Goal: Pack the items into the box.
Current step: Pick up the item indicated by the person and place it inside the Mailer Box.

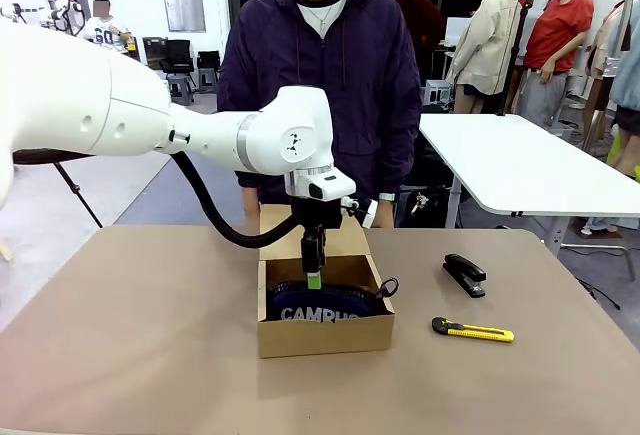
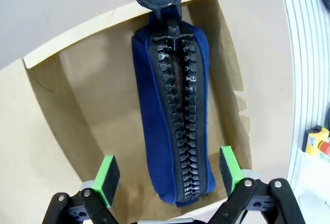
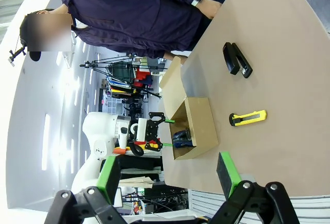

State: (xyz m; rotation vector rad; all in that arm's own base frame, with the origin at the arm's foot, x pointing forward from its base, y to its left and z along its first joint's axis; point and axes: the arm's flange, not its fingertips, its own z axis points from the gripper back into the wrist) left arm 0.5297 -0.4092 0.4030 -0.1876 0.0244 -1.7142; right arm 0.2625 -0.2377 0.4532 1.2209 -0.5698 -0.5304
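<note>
Hovering over the box (image 1: 325,337), your left gripper (image 1: 314,278) is wide open, pouch (image 2: 154,105) lying loose inside; stapler (image 1: 465,275) and knife (image 1: 473,331) sit right of it, right gripper (image 3: 169,175) open too.

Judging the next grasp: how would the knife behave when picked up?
The knife looks slim and rigid, so probably light and stiff. It lies flat on the table, so it should not roll, but leaves little height to pinch. Its smooth yellow casing may slip if gripped off-centre.
</note>
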